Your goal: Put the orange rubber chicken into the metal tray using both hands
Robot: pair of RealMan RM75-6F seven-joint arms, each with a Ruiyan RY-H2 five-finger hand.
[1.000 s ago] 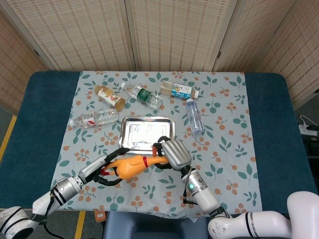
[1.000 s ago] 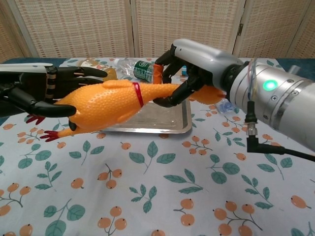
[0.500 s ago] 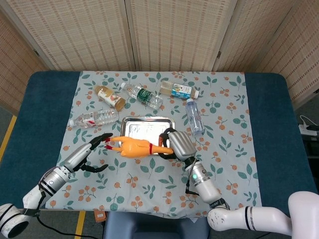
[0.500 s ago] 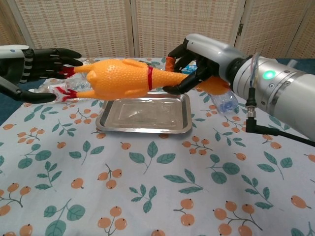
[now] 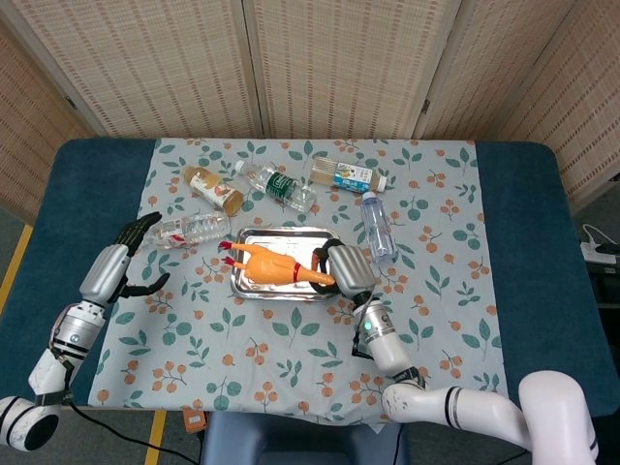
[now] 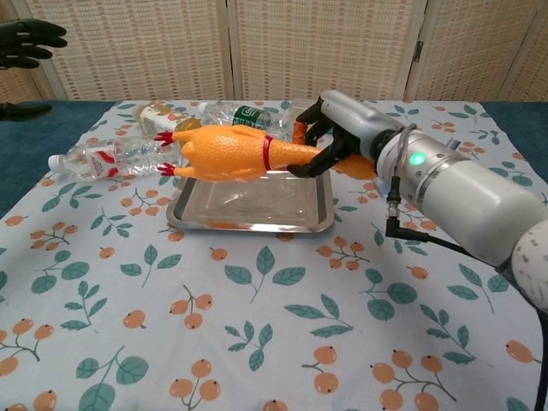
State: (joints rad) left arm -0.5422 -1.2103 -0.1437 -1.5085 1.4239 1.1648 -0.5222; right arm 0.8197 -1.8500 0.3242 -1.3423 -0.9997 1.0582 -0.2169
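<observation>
you are holding the orange rubber chicken (image 6: 229,154) by its neck with your right hand (image 6: 330,137), fingers curling around it, so it is hanging just above the metal tray (image 6: 248,222), not lying in it yet. your left hand (image 5: 124,254) is waiting far left, fingers spread, holding nothing.

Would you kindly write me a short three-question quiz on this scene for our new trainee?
1. True or false: the left robot hand holds the rubber chicken.
2. Which robot hand grips the chicken's neck end: A left, B right?
3. Fill in: the chicken hangs above the metal ____.

Key: 1 false, it is open and off to the side. 2 B, the right robot hand. 3 tray.
</observation>
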